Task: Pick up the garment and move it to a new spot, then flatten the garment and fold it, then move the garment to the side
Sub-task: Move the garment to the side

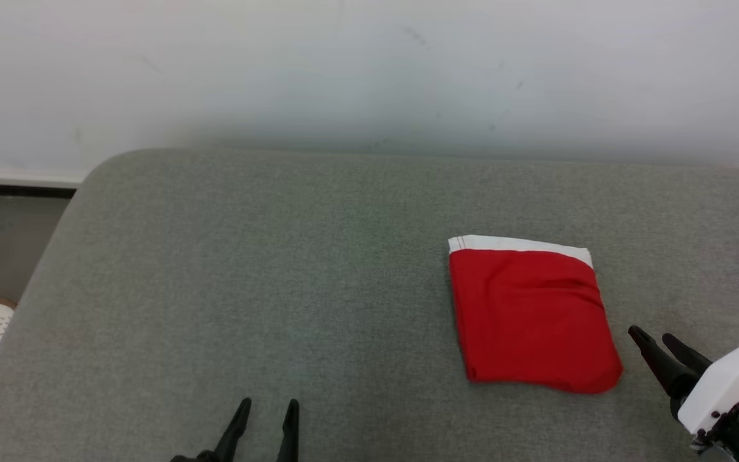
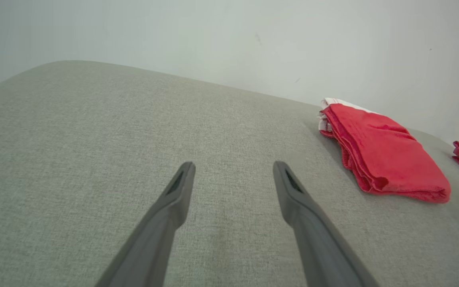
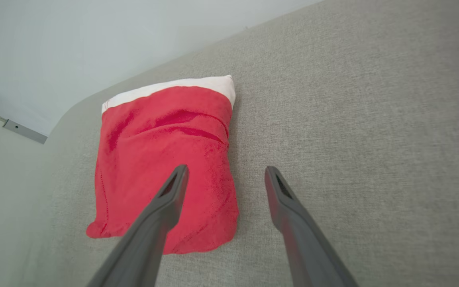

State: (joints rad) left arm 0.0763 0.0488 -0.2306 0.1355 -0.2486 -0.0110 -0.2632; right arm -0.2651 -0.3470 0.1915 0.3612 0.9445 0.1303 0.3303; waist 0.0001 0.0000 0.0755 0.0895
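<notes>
While the left hand [image 1: 268,403] and right hand [image 1: 650,333] gape empty, the folded red garment [image 1: 530,321] lies clear of the woven grey tabletop's [image 1: 215,289] far edge.

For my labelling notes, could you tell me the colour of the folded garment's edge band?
The band is white, the garment red; clearest in right wrist view.

White forearm [image 1: 725,385]; 2 long, dark, tapered fingers [image 1: 655,359].
</notes>
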